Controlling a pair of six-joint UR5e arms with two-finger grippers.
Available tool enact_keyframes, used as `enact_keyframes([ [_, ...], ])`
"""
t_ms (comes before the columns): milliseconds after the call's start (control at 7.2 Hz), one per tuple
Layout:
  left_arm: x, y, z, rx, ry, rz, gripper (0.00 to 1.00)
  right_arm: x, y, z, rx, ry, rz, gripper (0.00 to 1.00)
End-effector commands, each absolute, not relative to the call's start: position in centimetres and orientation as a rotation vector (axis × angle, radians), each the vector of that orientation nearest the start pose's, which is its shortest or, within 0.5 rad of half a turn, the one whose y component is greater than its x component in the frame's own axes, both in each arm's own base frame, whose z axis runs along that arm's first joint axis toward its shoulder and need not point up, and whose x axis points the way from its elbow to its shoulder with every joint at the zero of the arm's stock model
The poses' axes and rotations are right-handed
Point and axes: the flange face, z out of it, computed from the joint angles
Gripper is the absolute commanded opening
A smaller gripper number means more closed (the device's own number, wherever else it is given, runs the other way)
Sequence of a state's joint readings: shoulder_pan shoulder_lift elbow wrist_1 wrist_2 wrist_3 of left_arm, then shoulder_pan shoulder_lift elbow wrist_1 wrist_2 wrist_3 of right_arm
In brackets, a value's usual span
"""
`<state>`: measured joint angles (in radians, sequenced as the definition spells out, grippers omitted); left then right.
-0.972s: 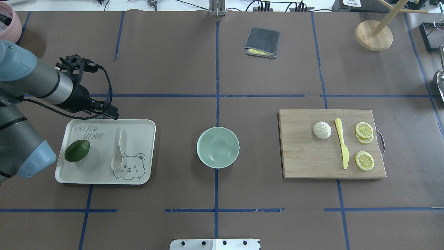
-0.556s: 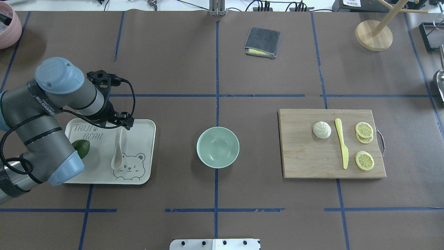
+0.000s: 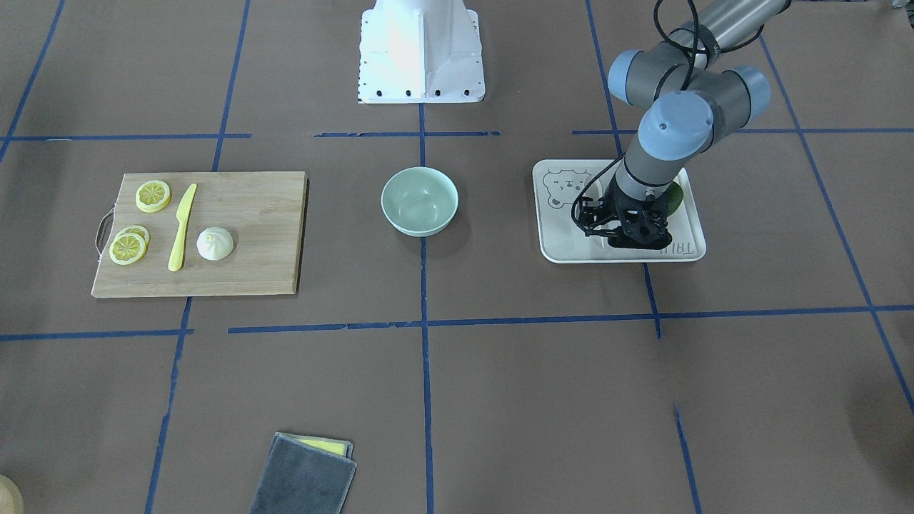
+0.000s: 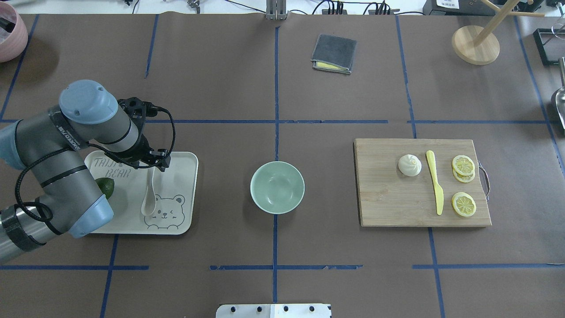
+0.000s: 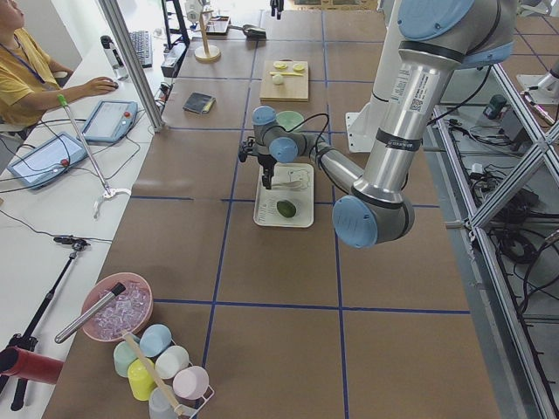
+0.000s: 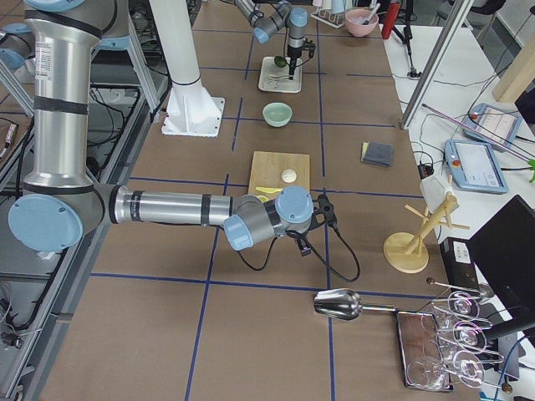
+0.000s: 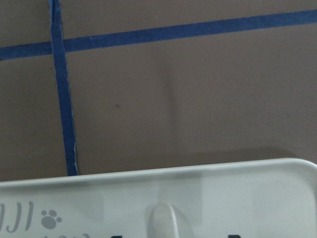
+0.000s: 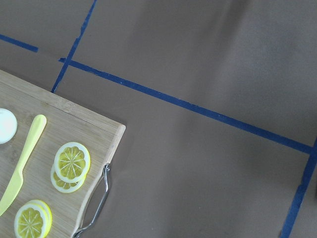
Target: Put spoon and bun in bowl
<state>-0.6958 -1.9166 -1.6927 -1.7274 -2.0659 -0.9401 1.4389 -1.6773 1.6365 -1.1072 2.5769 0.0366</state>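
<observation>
Two items outstanding, none in the bowl (image 4: 253, 189): spoon pick-up judged in hand.
Spoon (image 4: 149, 194) lies flat on the tray (image 4: 185, 198), well to the bowl's left by the robot's reckoning, handle pointing away from the robot. Left end effector (image 4: 155, 162) hangs over the handle tip, fingers apparently spread wide, holding nothing. Bun (image 4: 409, 165) sits on the cutting board (image 4: 388, 203), well to the bowl's right. Right end effector (image 6: 323, 215) is beyond the board; its opening cannot be told. Next move calls for lowering astride the handle and closing.
</observation>
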Motion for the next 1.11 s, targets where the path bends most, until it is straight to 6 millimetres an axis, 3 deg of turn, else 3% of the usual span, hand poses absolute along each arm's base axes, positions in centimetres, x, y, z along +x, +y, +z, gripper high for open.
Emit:
enact_keyframes([
  [0,43.09,-46.19,39.92,-0.027,0.782,0.089,0.70,-1.18,-46.22,60.84,0.303,-1.022,-0.299,1.00],
  [417,43.94,-45.39,40.36,-0.044,0.775,0.092,0.63,-1.18,-46.23,60.74,0.305,-1.022,-0.300,1.00],
  [556,44.08,-45.38,40.65,-0.050,0.770,0.089,0.52,-1.18,-46.23,60.67,0.306,-1.022,-0.300,1.00],
  [694,44.05,-45.37,40.76,-0.050,0.768,0.088,0.05,-1.18,-46.23,60.67,0.306,-1.022,-0.300,1.00],
  [972,43.68,-45.20,39.83,-0.037,0.783,0.092,0.00,-1.18,-46.23,60.82,0.304,-1.022,-0.300,1.00],
])
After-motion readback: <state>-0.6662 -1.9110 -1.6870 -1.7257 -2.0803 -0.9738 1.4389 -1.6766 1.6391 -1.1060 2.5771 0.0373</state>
